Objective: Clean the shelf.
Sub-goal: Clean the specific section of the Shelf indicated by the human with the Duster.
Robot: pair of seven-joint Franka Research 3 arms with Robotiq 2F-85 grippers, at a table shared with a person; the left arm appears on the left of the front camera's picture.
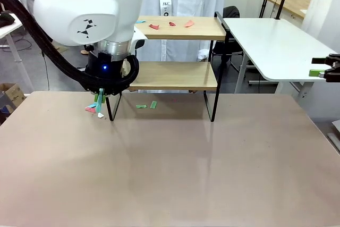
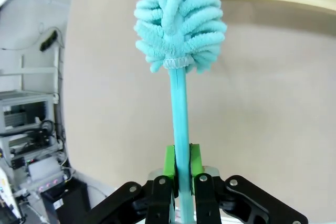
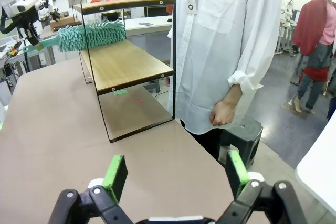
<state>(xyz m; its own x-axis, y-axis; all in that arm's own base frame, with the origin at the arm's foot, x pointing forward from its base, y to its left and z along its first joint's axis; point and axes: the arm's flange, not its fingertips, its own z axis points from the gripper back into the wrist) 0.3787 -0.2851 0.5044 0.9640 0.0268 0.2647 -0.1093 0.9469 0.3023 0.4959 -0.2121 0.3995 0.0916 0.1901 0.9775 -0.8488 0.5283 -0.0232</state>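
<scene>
Left pincer [image 2: 182, 167] clenched on teal duster [image 2: 177, 19] at frame centre, right pincer [image 3: 176, 171] spread wide at bottom, red scraps [image 1: 171, 24] littering shelf [image 1: 175, 75] top centre

SHELF AWAITS CLEANING: The shelf [image 1: 180, 29], a two-tier rack of light wooden boards in a thin black metal frame, stands upright at the far side of the brown bench [image 1: 170, 163], its long side towards the front camera. Both boards lie level, one above the other, with raised black rails at the ends. Three red paper scraps [image 1: 172, 24] lie on the top board; green scraps [image 1: 153, 104] lie on the bench beneath the lower one.
</scene>
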